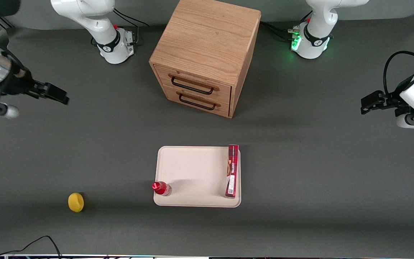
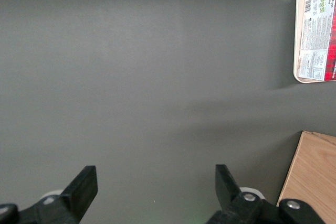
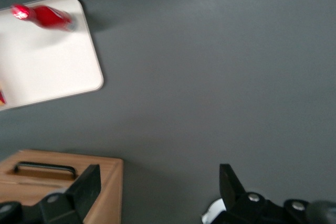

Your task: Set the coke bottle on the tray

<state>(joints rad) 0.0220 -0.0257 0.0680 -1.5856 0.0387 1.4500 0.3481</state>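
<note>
The coke bottle [image 1: 161,188], small and red with a red cap, stands upright on the cream-beige tray [image 1: 192,172], at the tray's corner nearest the front camera on the working arm's side. It also shows in the right wrist view [image 3: 44,16] on the tray [image 3: 47,72]. My right gripper [image 1: 54,94] is open and empty, high above the table at the working arm's end, well away from the tray. In the right wrist view the gripper [image 3: 157,187] has its jaws wide apart with only grey table between them.
A long flat red box [image 1: 232,171] lies on the tray along its edge toward the parked arm. A wooden drawer cabinet [image 1: 203,54] stands farther from the front camera than the tray. A yellow lemon [image 1: 76,202] lies on the table toward the working arm's end.
</note>
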